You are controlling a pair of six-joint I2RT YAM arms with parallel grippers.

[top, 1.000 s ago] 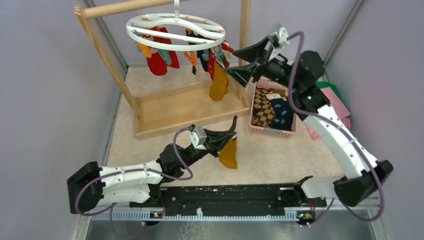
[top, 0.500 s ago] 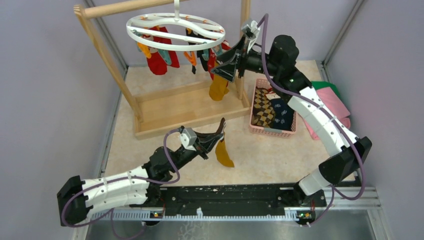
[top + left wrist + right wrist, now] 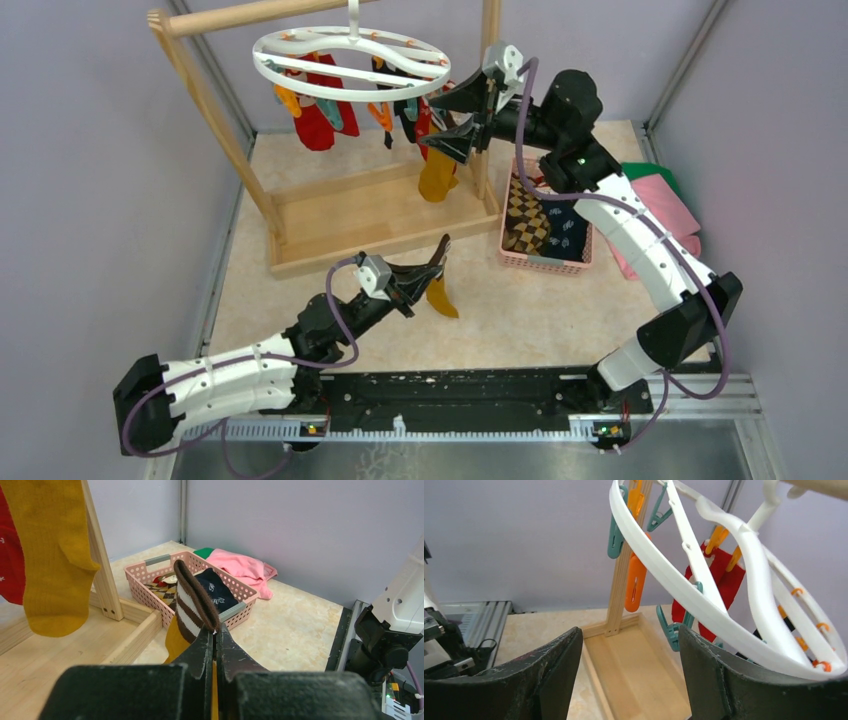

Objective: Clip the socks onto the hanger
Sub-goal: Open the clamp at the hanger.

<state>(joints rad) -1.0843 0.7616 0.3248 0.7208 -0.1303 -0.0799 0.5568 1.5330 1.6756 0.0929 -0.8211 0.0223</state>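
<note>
White plastic, the hanger [image 3: 350, 62] hung on the wooden rack [image 3: 350, 215] with several socks [image 3: 318, 115] already pinned beneath it. They were red and black ones, plus a long mustard sock [image 3: 437, 175] at its right side, so the job looked partly done. The left gripper [image 3: 438, 265] was clamped tight on a striped-cuff sock [image 3: 192, 602], mustard below its brown-and-white band. It held this sock by the cuff above the table [image 3: 520, 310], well apart from the hanger and not yet clipped. The right gripper [image 3: 462, 115] stood with jaws wide apart and nothing between them, just beside the ring's right edge, where a free teal clip [image 3: 670, 629] and an orange clip [image 3: 635, 582] dangled. An argyle sock [image 3: 525, 222] and a navy sock [image 3: 565, 228] lay in the pink basket [image 3: 545, 264], so by my judgement several more rounds remained.
</note>
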